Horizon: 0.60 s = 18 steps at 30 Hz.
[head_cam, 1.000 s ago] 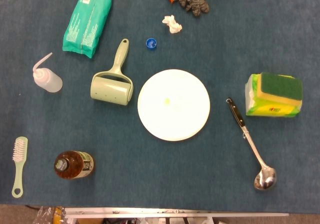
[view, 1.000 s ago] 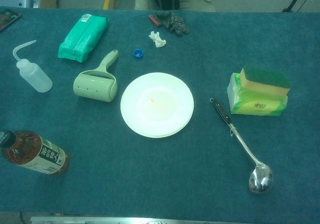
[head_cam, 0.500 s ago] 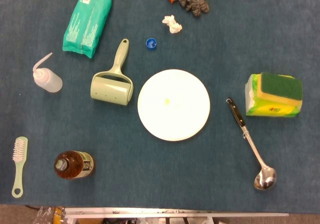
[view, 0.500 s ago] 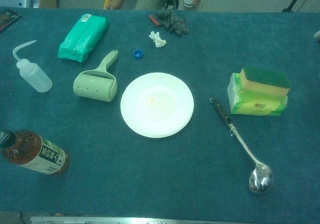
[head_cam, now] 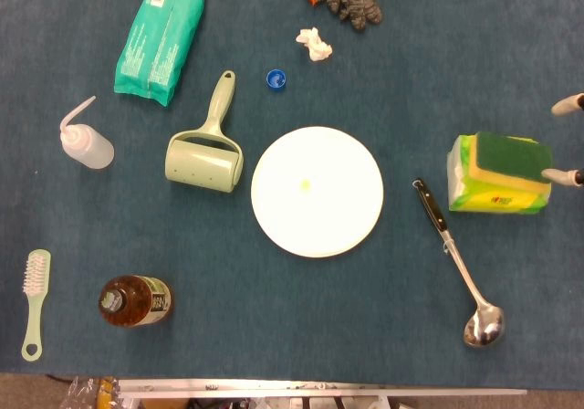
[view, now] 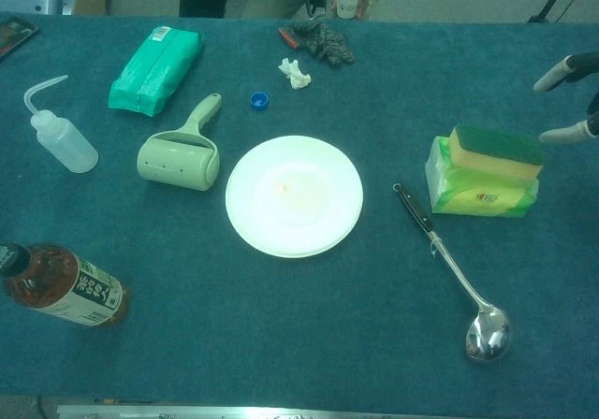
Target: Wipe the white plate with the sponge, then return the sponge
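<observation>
Squeeze bottle [head_cam: 87, 142], green wipes pack [head_cam: 159, 38], lint roller [head_cam: 207, 150] on left of blue surface [head_cam: 274, 318]. White plate [head_cam: 317, 191] at centre, small yellowish spot on it. Ladle [head_cam: 459, 267] right of plate. Sponge [head_cam: 513, 156], green side up, atop sponge pack [head_cam: 497, 190]. Right hand [view: 569, 101] at right edge, fingers apart, holding nothing, one fingertip just beside sponge. Left hand unseen.

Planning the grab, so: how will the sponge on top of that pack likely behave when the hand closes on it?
The sponge is probably soft and light, so it should squash under the fingers. It sits loose on a wrapped pack, so it may slide off if nudged sideways. The right hand shows only fingertips, apart.
</observation>
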Available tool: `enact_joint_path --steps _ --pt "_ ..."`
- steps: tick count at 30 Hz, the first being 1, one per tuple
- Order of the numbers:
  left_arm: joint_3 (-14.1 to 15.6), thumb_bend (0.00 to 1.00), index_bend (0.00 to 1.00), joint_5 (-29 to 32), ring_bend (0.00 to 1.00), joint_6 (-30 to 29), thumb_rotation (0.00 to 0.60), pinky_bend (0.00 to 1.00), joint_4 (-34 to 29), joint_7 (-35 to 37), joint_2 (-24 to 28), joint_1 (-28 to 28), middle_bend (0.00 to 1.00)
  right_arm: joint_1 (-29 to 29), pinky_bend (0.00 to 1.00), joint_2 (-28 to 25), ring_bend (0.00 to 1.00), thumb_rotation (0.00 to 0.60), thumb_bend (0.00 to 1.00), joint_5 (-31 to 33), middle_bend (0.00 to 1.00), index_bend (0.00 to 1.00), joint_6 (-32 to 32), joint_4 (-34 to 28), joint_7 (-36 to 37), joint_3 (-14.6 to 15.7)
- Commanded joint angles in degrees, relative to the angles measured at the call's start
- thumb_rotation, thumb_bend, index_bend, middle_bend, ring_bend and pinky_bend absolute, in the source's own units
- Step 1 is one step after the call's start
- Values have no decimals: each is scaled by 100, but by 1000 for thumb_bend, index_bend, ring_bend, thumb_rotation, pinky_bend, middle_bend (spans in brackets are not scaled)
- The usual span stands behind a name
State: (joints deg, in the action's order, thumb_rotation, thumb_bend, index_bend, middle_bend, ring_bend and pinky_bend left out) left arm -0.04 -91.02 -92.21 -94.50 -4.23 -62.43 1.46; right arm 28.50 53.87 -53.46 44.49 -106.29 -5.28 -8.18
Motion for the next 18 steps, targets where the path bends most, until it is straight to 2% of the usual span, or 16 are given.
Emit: enact_joint_path --steps 1,18 --pt "1 366 278 11 39 -9 600 22 6 11 3 9 167 245 355 83 139 433 0 288 232 282 -212 64 -256 100" --pt "-1 366 278 66 38 -11 600 22 33 43 21 33 167 719 355 559 139 451 0 833 232 282 -362 387 -635 488"
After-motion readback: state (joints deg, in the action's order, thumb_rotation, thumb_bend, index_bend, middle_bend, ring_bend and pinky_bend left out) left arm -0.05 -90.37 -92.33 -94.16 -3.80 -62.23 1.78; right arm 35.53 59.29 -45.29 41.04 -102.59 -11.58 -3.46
